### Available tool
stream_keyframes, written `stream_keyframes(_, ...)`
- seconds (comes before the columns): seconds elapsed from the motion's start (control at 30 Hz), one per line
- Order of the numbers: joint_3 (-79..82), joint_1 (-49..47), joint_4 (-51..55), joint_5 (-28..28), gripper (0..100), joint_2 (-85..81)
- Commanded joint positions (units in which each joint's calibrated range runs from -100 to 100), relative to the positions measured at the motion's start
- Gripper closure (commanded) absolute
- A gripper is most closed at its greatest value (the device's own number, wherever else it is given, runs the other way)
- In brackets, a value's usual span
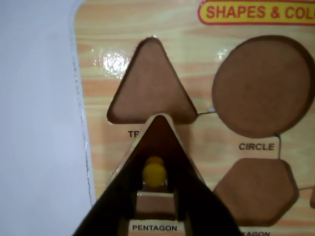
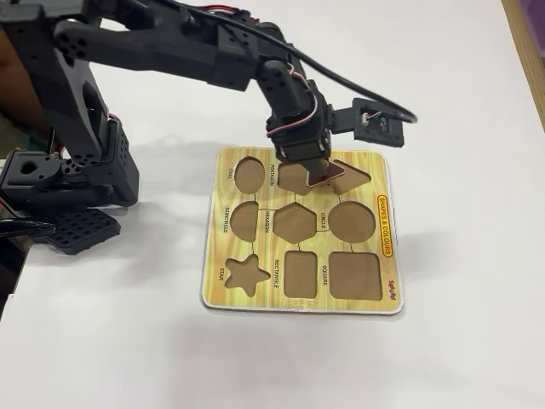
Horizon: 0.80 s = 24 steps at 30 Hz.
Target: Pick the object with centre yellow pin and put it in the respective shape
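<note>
My gripper point(image 1: 154, 174) is shut on the yellow knob point(image 1: 154, 172) of the dark-brown triangle point(image 1: 160, 135). Its dark fingers point(image 1: 202, 206) run along both sides of the piece. The triangle's tip overlaps the lower edge of the brown triangular recess point(image 1: 150, 83) in the yellow wood-grain board point(image 1: 98, 98). The rest of the piece lies over the pentagon recess point(image 1: 155, 204). In the fixed view the gripper point(image 2: 311, 169) holds the triangle point(image 2: 323, 176) just above the board point(image 2: 385, 285), between the pentagon recess point(image 2: 291, 177) and the triangular recess point(image 2: 352, 176).
The board also has empty circle point(image 1: 263, 86) and hexagon point(image 1: 256, 189) recesses, and oval point(image 2: 249, 175), star point(image 2: 245, 273), rectangle point(image 2: 300, 273) and square point(image 2: 352, 274) recesses. The arm's base point(image 2: 60, 187) stands left of the board. The board lies on a white table point(image 2: 460, 102).
</note>
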Motion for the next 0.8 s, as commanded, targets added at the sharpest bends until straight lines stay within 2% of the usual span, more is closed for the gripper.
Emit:
stream_keyframes(0.0,-5.13,-0.67,-0.61,0.55,99,0.84)
stream_keyframes(0.23,-8.63,-0.77,-0.61,4.63,99,4.11)
stream_keyframes(0.77,-15.02,0.11,-0.78,4.21,99,7.96)
